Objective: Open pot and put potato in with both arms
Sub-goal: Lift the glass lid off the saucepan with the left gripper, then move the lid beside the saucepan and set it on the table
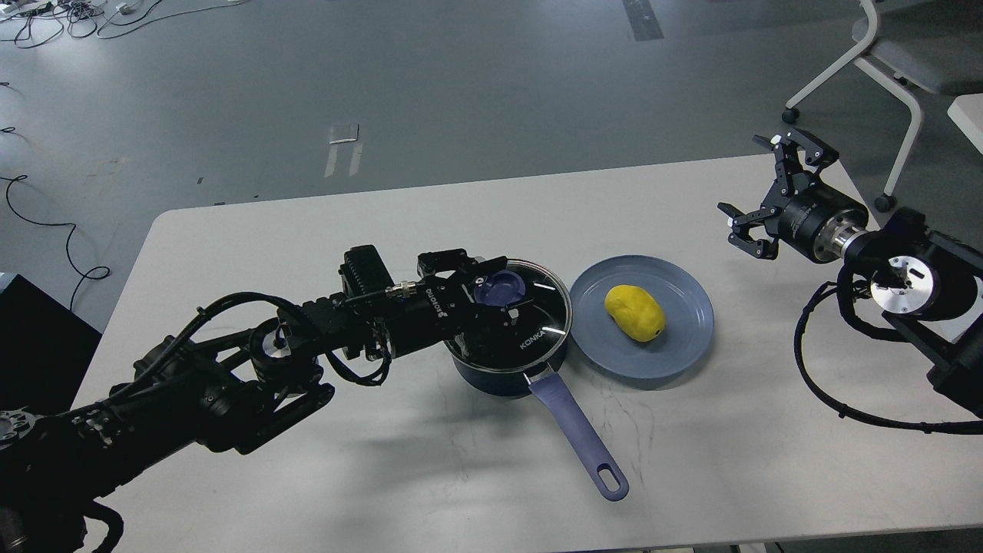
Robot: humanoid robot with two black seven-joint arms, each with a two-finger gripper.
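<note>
Left gripper [498,293] jaws straddle the lid's knob [499,289]; closure unclear. The glass lid [530,319] looks slick, fragile. Right gripper [756,192] gapes wide, empty

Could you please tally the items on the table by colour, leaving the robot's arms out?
Dark navy: 1, the pot with its glass lid
Blue: 1, the plate
Yellow: 1, the potato
Total: 3

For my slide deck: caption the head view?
Left gripper at lidded pot's knob; potato on plate; right gripper open.
</note>
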